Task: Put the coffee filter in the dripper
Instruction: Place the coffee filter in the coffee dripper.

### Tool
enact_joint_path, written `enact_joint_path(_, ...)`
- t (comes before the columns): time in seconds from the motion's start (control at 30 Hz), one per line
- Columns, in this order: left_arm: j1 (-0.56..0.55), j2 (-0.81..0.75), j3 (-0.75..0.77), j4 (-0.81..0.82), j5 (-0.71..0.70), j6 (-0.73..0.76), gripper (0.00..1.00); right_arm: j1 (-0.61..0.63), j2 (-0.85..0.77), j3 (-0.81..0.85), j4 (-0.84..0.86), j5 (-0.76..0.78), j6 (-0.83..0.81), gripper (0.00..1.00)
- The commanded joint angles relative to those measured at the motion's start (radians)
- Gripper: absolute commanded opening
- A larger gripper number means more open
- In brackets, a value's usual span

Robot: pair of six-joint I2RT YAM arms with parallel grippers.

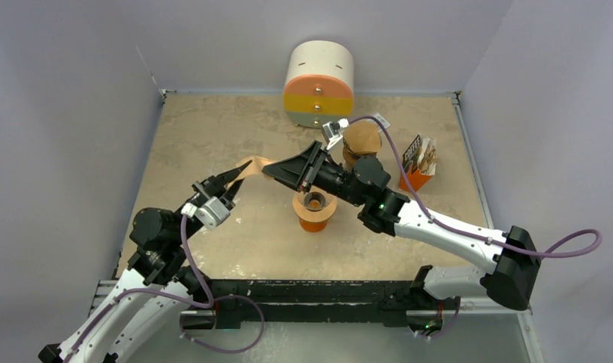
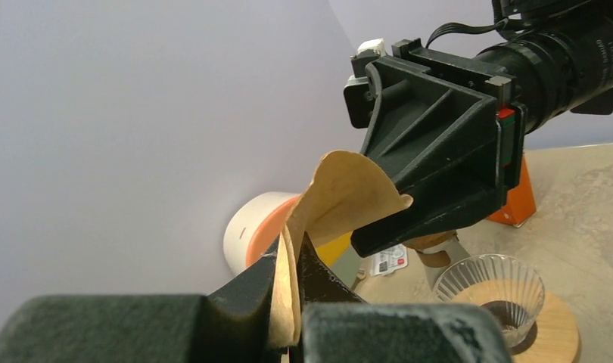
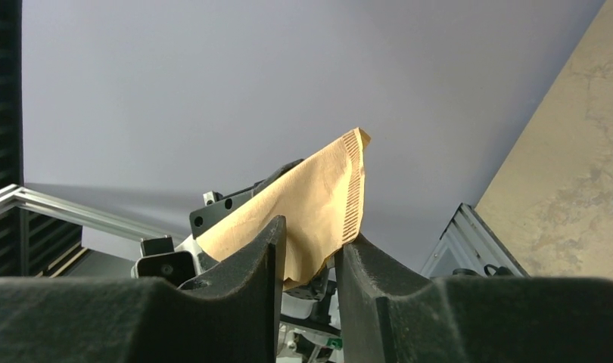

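A brown paper coffee filter (image 1: pixel 252 166) hangs in the air between my two grippers, left of and above the dripper. My left gripper (image 1: pixel 231 180) is shut on its lower edge, seen pinched flat in the left wrist view (image 2: pixel 297 257). My right gripper (image 1: pixel 269 171) has its jaws either side of the filter's other end (image 3: pixel 303 204), with a gap still between them (image 3: pixel 309 234). The dripper (image 1: pixel 314 203) is clear ribbed glass on an orange-brown base, standing mid-table under the right arm. It also shows in the left wrist view (image 2: pixel 489 283).
A white cylinder with orange and yellow bands (image 1: pixel 319 83) stands at the back wall. A stack of brown filters on a holder (image 1: pixel 362 144) and an orange packet (image 1: pixel 418 162) sit behind the dripper to the right. Grey walls enclose the table.
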Motion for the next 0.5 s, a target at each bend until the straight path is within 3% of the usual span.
enact_joint_path(0.0, -0.002, -0.012, 0.012, 0.034, 0.054, -0.055, 0.0, 0.009, -0.048, 0.037, 0.045, 0.038, -0.033, 0.31)
enact_joint_path(0.47, -0.002, -0.02, 0.003, 0.054, 0.055, -0.122, 0.0, 0.024, -0.085, 0.02, 0.058, 0.044, -0.054, 0.18)
